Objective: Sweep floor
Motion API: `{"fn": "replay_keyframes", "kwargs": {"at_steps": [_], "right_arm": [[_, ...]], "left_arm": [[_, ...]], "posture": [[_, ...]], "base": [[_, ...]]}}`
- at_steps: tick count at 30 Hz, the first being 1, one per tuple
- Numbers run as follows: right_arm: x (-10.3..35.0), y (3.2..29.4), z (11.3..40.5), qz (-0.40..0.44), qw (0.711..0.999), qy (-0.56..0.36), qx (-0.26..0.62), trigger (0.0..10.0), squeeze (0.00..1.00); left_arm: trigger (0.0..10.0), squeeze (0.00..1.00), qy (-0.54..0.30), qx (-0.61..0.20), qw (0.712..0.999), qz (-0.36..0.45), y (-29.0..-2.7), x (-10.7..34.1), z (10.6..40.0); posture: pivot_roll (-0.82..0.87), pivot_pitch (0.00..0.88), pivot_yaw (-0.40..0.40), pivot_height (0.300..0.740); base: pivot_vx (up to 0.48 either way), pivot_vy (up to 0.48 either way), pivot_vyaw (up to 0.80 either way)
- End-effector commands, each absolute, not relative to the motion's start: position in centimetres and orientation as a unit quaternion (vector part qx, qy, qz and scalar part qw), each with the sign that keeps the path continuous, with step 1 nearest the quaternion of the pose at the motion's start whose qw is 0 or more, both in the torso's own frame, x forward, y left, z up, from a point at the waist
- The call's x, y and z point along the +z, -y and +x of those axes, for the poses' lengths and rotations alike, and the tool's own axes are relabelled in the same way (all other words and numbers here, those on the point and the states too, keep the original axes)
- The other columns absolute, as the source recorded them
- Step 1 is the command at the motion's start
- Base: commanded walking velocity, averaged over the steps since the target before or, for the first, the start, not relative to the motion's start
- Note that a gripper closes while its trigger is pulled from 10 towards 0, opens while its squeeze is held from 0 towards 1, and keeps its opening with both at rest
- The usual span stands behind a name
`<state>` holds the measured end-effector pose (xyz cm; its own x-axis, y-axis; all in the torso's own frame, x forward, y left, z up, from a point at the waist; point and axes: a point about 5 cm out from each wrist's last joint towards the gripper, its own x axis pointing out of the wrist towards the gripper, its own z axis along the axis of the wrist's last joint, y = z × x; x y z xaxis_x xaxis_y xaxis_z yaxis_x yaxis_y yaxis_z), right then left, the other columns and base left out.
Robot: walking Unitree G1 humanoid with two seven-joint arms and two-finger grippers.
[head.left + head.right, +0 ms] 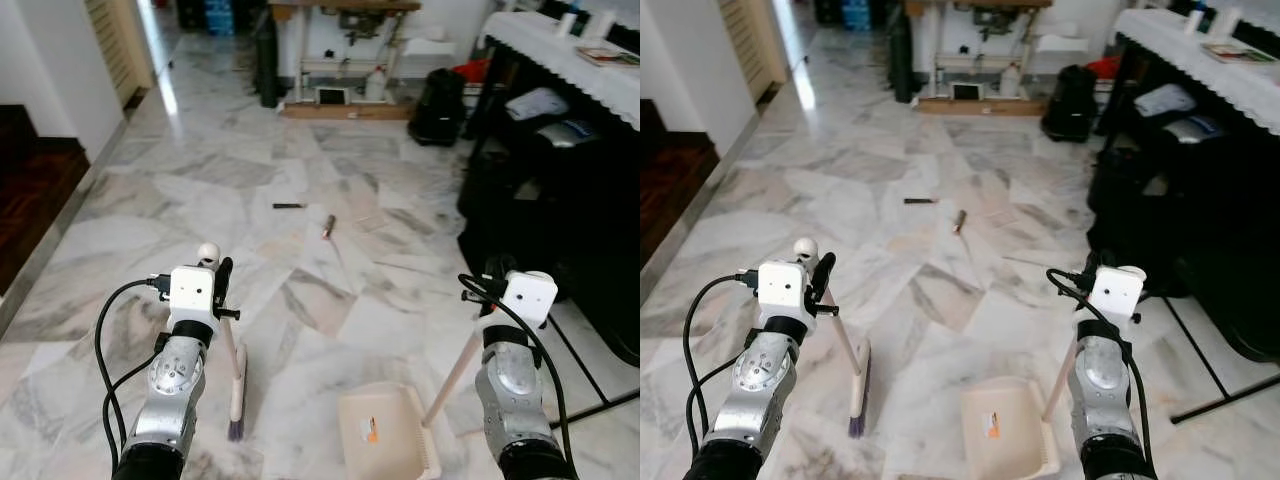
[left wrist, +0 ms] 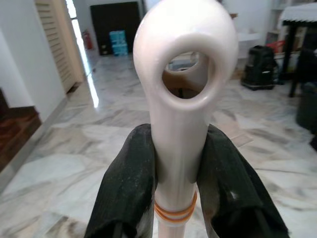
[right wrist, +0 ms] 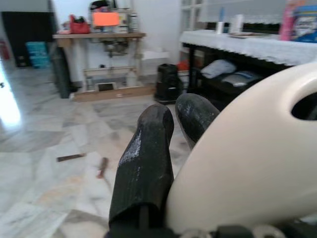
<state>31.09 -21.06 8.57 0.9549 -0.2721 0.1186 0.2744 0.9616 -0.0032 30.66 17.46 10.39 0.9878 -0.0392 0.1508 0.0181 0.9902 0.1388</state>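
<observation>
My left hand is clamped on the cream handle of one broom, its bristles on the floor below and just ahead of it; my right hand holds the handle of one dustpan, which sits on the floor between my hands, though I cannot tell how its fingers close. Ahead lie two small dark pieces of debris on a grey-veined white marble floor, with a work desk against the far wall and a white-clothed desk to the right.
</observation>
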Motion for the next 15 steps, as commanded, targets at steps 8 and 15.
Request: {"fn": "replay_keyframes", "kwargs": {"at_steps": [8, 15], "right_arm": [[9.78, 21.37, 31.02, -0.014, 0.986, 0.087, -0.139, 10.0, 0.00], [10.03, 21.45, 31.12, -0.010, 0.986, 0.089, -0.139, 10.0, 0.00]], "left_arm": [[10.0, 0.00, 0.094, -0.021, 0.993, 0.073, -17.06, 11.38, 31.01], [10.0, 0.00, 0.094, -0.024, 0.993, 0.071, -16.80, 11.42, 31.08]], "posture": [[0.02, 0.000, -0.013, 0.740], [0.01, 0.000, -0.013, 0.740]], "base": [[0.319, 0.000, 0.00], [0.332, 0.000, 0.00]]}}
